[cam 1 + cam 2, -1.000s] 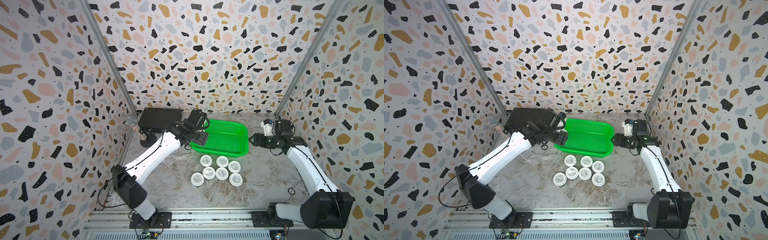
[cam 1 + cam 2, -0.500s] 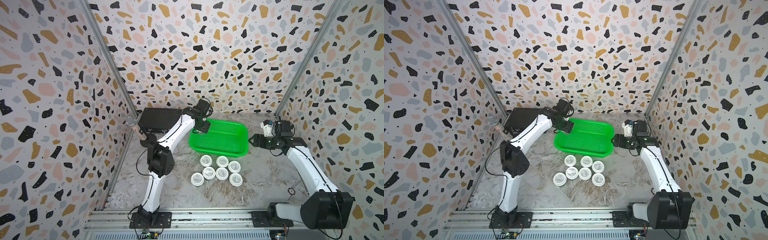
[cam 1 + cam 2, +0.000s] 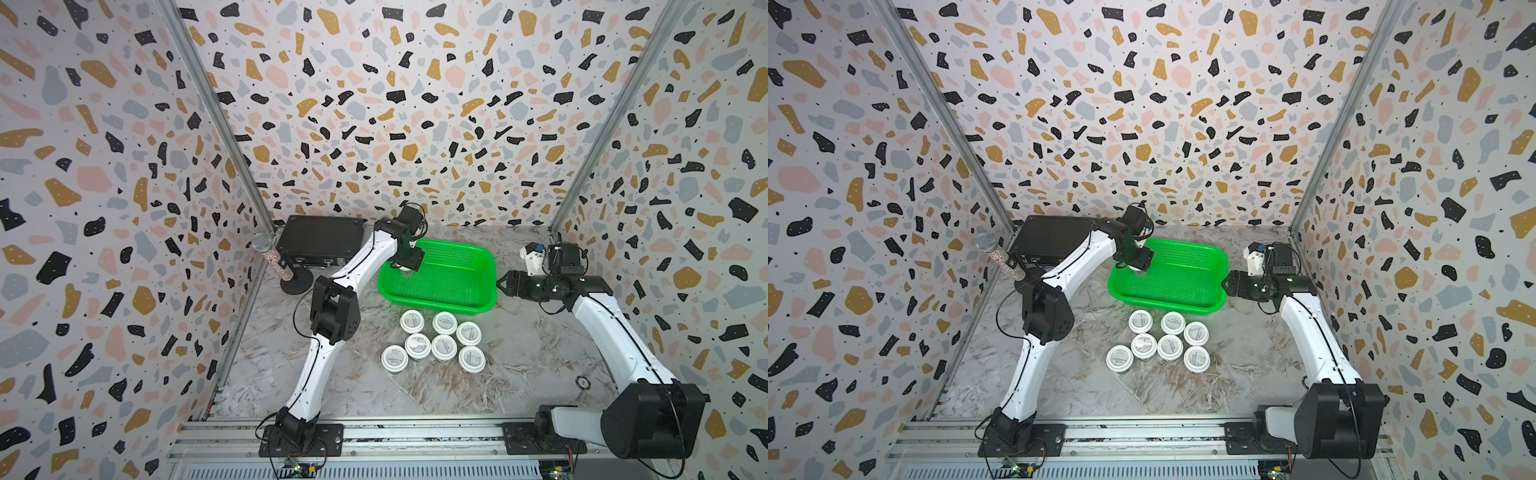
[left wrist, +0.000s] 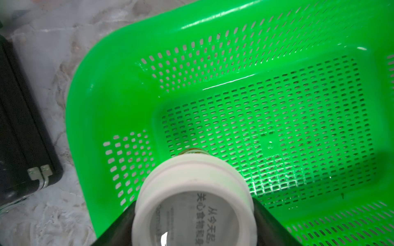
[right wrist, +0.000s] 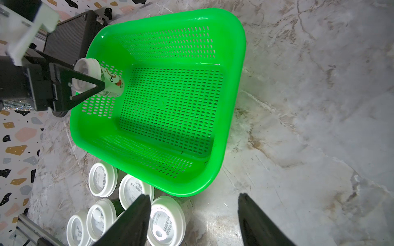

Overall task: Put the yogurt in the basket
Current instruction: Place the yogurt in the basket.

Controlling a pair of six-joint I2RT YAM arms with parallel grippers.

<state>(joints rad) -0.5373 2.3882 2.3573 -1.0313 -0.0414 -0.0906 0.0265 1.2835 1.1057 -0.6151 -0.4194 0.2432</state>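
Terrazzo-patterned walls point(image 3: 374, 104) (on three sides) enclose a grey marbled floor point(image 3: 519, 374); an aluminium rail point(image 3: 415, 436) runs along the front.

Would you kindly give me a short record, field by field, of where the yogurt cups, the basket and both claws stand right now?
basket: green, on the table, no cup lying in it
left claw: shut on one yogurt cup, gripped at its lid end, over the basket's end nearest the black case
right claw: open, empty, beside the basket's opposite end
loose cups: seven, lids up, clustered on the table in front of the basket
other: microphone on a stand beside the case
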